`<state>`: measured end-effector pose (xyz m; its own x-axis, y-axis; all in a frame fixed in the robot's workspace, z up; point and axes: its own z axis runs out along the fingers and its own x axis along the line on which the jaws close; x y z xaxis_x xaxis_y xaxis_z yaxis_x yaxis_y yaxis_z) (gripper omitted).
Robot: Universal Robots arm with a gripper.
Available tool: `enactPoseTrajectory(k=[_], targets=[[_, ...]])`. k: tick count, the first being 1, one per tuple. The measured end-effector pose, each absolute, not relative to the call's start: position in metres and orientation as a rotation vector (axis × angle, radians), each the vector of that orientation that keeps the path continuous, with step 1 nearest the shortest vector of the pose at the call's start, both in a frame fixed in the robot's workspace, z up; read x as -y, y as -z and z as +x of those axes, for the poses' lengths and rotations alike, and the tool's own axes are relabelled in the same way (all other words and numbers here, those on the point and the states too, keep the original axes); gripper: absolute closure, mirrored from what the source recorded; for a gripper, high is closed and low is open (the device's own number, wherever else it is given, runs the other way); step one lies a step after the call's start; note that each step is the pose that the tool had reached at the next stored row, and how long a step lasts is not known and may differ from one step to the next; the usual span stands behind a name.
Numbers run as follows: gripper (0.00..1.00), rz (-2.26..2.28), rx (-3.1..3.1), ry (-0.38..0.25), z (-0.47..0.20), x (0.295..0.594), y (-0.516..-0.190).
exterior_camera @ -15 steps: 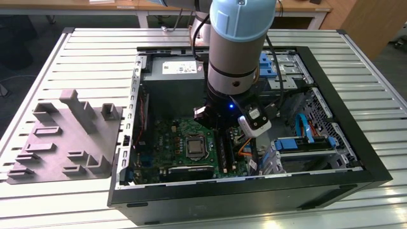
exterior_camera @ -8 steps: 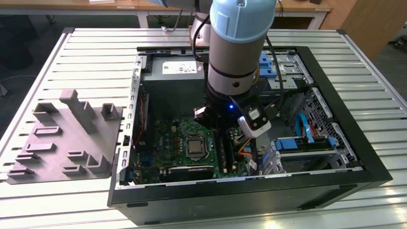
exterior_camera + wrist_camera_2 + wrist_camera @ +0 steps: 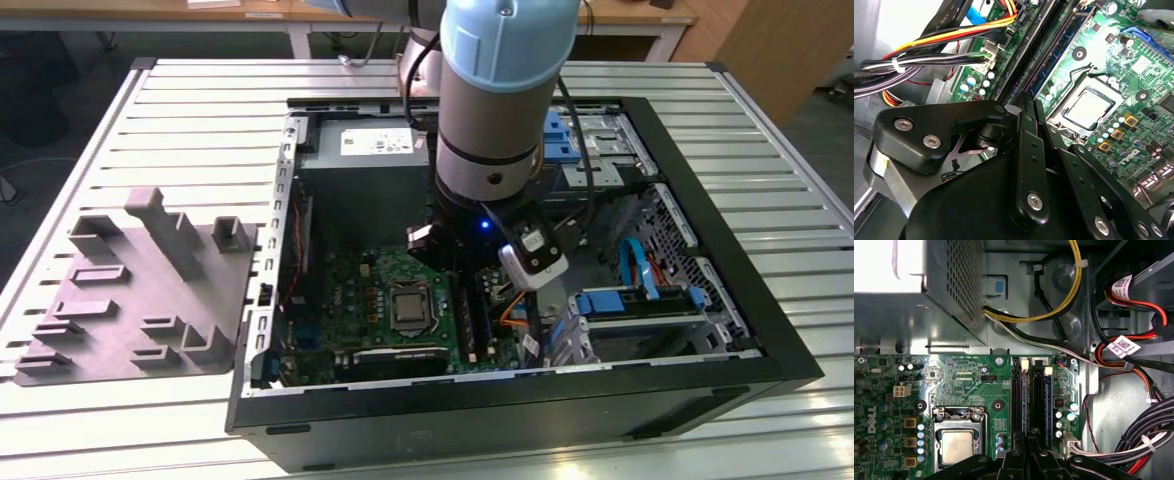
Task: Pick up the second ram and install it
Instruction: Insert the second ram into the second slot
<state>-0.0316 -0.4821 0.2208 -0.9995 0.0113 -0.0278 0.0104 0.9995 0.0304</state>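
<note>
Fingers [image 3: 1019, 458] together at second ram [image 3: 1025, 400], upright in mobo slot [image 3: 1017, 400] btwn CPU socket [image 3: 956, 446] & cables [image 3: 1149, 437]

Ribbed bare-metal table [image 3: 200, 120], matt gray plastic tray [image 3: 134, 300].

The arm [image 3: 487, 100] is pale blue with a grey band, a blue light [image 3: 483, 224] and a black cable [image 3: 571, 110], ending in a black hand [image 3: 1031, 103] with silver screws [image 3: 1034, 201].
</note>
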Motion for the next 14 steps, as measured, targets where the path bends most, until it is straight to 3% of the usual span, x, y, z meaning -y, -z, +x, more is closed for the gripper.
enactPoseTrajectory(k=[14], targets=[[0.87, 0.026, -3.113, -0.047, -0.0315, 0.4821, -0.2201]])
